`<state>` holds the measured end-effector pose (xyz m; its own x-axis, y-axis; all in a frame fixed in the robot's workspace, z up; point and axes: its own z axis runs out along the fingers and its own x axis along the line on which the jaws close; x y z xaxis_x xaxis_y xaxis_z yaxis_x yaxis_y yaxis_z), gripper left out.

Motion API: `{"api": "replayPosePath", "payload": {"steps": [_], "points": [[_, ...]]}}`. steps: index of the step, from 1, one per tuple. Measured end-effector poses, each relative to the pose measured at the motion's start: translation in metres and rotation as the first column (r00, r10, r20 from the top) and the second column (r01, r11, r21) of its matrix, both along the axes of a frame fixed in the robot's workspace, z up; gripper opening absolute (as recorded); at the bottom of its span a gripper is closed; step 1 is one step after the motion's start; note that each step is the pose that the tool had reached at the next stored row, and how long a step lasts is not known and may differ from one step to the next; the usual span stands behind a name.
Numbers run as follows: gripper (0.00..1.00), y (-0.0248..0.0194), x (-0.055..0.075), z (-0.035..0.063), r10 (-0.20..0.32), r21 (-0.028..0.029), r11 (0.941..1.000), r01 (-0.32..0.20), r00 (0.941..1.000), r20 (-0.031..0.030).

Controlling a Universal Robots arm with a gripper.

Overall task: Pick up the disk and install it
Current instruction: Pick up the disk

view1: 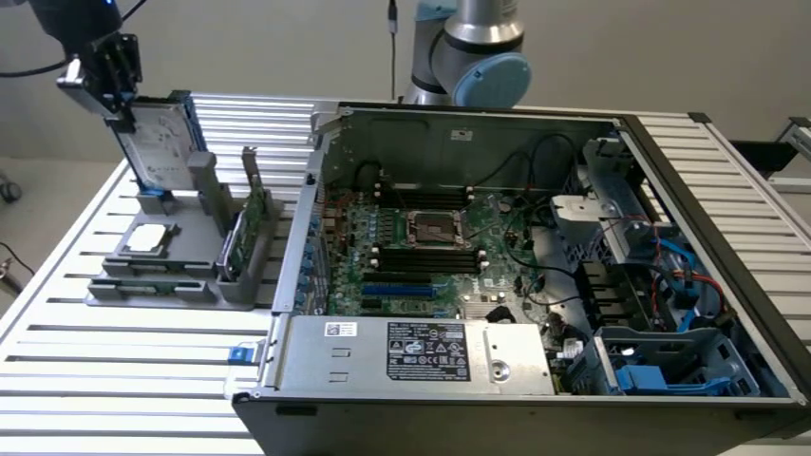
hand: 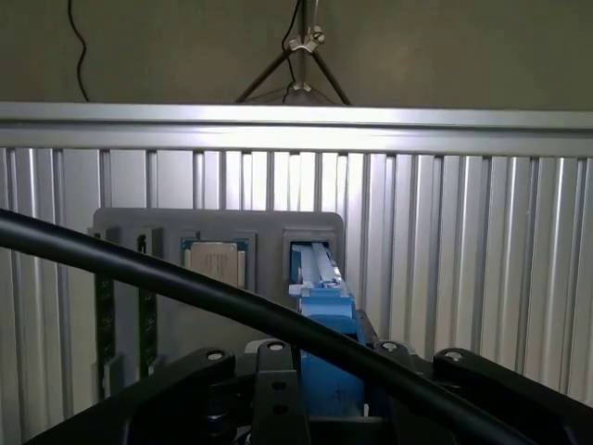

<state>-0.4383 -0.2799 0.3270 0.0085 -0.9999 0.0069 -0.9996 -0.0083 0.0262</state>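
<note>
The disk (view1: pixel 159 147), a silver-grey drive with a white label and a blue frame, stands upright at the back corner of the grey holder (view1: pixel 178 256) on the exterior view's left. My gripper (view1: pixel 121 100) comes down on its top edge and is shut on it. In the wrist view the blue edge of the disk (hand: pixel 320 297) runs out from between my black fingers (hand: pixel 278 389) to the holder's slot (hand: pixel 310 255). Its lower end still sits in that slot.
The holder also carries a silver square chip (view1: pixel 146 237) and an upright green card (view1: pixel 254 218). The open computer case (view1: pixel 507 237) lies to the exterior view's right, with a blue-lined bay (view1: pixel 647 375) at its near corner. A black cable (hand: pixel 185 283) crosses the wrist view.
</note>
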Motion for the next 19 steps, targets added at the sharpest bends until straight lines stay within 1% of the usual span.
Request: {"api": "replayPosePath", "payload": {"steps": [4, 10, 15, 19], "points": [[0.33, 0.0000, 0.000, 0.0141, 0.000, 0.0000, 1.0000, 0.000, 1.0000, 0.0001], [0.33, 0.0000, 0.000, 0.0329, 0.000, 0.0000, 1.0000, 0.000, 1.0000, 0.0000], [0.33, -0.0007, 0.002, 0.0548, 0.000, 0.0000, 1.0000, 0.000, 1.0000, 0.0001], [0.33, -0.0035, 0.008, 0.0729, 0.000, 0.0000, 1.0000, 0.000, 1.0000, 0.0000]]}}
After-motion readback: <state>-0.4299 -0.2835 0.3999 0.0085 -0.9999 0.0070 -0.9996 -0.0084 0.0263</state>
